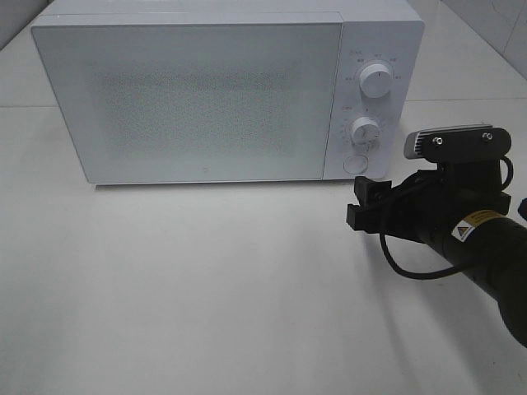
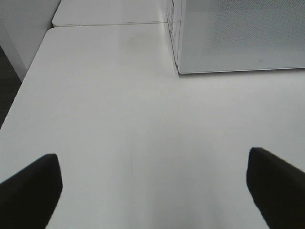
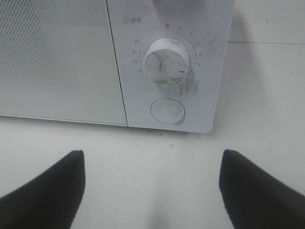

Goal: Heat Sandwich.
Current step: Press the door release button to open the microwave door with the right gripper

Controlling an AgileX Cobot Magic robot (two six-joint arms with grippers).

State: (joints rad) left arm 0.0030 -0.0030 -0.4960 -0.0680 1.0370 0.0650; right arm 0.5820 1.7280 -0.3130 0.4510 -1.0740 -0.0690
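The sandwich is out of view. A white microwave (image 1: 198, 90) stands at the back of the table with its door shut. My right gripper (image 1: 360, 207) hovers open just in front of its control panel, below the lower knob (image 1: 365, 130) and near the round door button (image 1: 356, 163). The right wrist view shows the timer knob (image 3: 167, 61) and the round button (image 3: 167, 110) ahead of the open gripper (image 3: 152, 191), nothing between the fingers. The left gripper (image 2: 152, 191) is open over bare table, with the microwave's corner (image 2: 178, 67) ahead; the high view does not show this arm.
An upper knob (image 1: 375, 82) sits on the microwave's panel. The white table (image 1: 206, 288) spreads in front of the microwave. In the left wrist view the table's edge (image 2: 21, 90) drops off to a dark floor.
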